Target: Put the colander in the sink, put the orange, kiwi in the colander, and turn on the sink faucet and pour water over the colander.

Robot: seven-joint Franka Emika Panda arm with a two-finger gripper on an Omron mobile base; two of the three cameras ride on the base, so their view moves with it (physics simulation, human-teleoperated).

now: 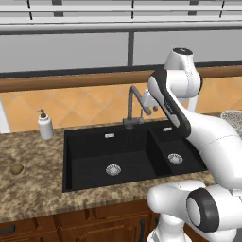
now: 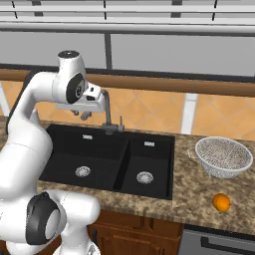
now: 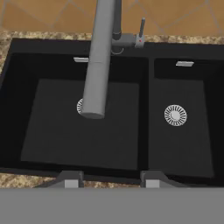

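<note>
Sink set in the speckled counter, both basins bare. Faucet at its back edge. Colander on counter right of sink; orange nearer, kiwi far left. Gripper above sink, fingers parted, empty.

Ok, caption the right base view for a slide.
Colander and orange wait on the counter right of the empty sink.
</note>
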